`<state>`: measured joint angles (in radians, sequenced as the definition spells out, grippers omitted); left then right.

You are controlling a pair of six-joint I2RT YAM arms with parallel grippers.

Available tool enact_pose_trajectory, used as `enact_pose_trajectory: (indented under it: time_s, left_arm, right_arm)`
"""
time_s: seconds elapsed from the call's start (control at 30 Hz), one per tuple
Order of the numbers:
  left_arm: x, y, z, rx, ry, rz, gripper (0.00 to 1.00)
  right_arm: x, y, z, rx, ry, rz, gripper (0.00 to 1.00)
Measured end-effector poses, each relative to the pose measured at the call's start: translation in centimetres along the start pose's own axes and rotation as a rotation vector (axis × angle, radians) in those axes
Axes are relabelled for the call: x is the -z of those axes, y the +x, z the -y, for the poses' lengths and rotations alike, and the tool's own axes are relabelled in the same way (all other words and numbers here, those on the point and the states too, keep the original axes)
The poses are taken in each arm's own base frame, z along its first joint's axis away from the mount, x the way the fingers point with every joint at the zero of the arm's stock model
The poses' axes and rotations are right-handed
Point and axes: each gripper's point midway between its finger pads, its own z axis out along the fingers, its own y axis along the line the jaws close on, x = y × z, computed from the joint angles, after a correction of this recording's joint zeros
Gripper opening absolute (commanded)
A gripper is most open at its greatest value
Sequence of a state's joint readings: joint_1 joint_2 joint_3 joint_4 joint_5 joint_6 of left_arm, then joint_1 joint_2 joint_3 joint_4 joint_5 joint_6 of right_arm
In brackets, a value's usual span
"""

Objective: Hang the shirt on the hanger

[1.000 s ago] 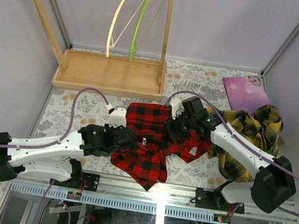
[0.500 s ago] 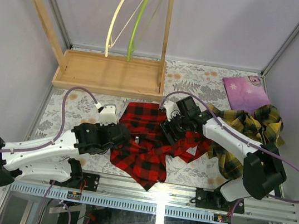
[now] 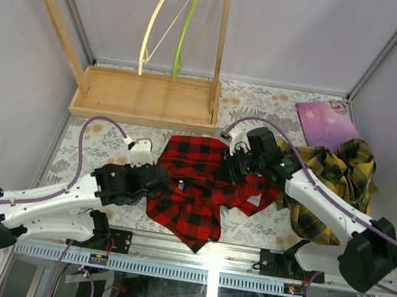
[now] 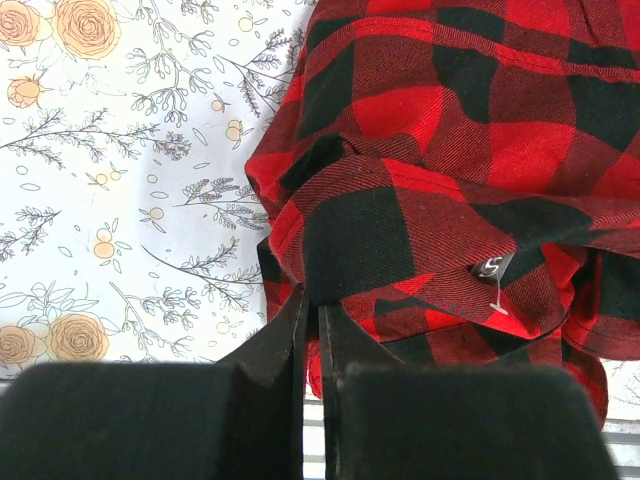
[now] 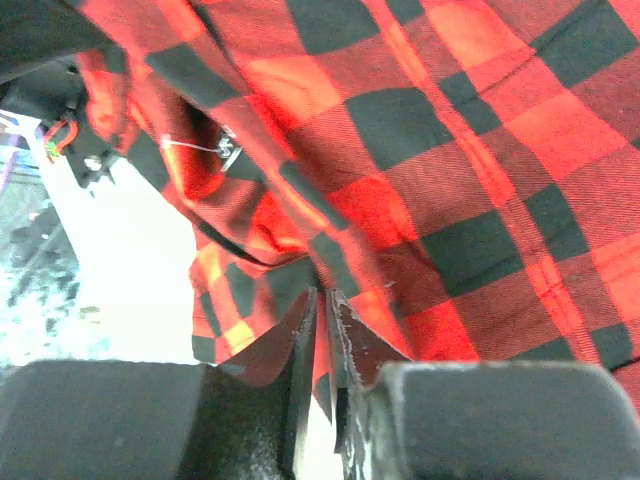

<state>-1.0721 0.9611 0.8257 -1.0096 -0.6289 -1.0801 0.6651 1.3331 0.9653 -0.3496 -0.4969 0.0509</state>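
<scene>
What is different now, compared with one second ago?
The right hand closed on a fold of the red-and-black plaid flannel shirt. The left hand stayed shut on the shirt's edge; the pale cream curved hanger still hangs on the wooden rack.

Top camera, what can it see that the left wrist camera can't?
Only the top camera shows the hanger beside a green hanger on the wooden rack, a yellow shirt and both arms. Only the left wrist camera shows the S on the small tag, and up close the left gripper shut on a fold of the shirt. Both show that shirt and the flowery table.
</scene>
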Motion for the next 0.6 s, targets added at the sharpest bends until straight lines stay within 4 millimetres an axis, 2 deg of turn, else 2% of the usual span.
enact_pose_trajectory:
  time_s: [0.1, 0.2, 0.27, 0.47, 0.6]
  left_arm:
    - [0.0, 0.0, 0.0, 0.001, 0.001, 0.000, 0.00]
    - [0.0, 0.0, 0.0, 0.000, 0.000, -0.001, 0.00]
    - [0.0, 0.1, 0.0, -0.001, 0.000, -0.002, 0.00]
    - [-0.1, 0.1, 0.0, 0.000, 0.001, -0.004, 0.00]
    - [-0.1, 0.2, 0.0, -0.001, -0.001, -0.006, 0.00]
  right_arm:
    - [0.9, -0.4, -1.5, -0.037, -0.046, 0.065, 0.14]
    - [1.1, 0.5, -1.7, -0.081, -0.040, 0.067, 0.35]
    - [1.2, 1.0, -0.7, -0.113, 0.022, 0.059, 0.42]
    - [2.0, 2.2, 3.7, -0.194, 0.303, 0.019, 0.48]
    - [2.5, 3.0, 5.1, -0.256, 0.401, -0.018, 0.59]
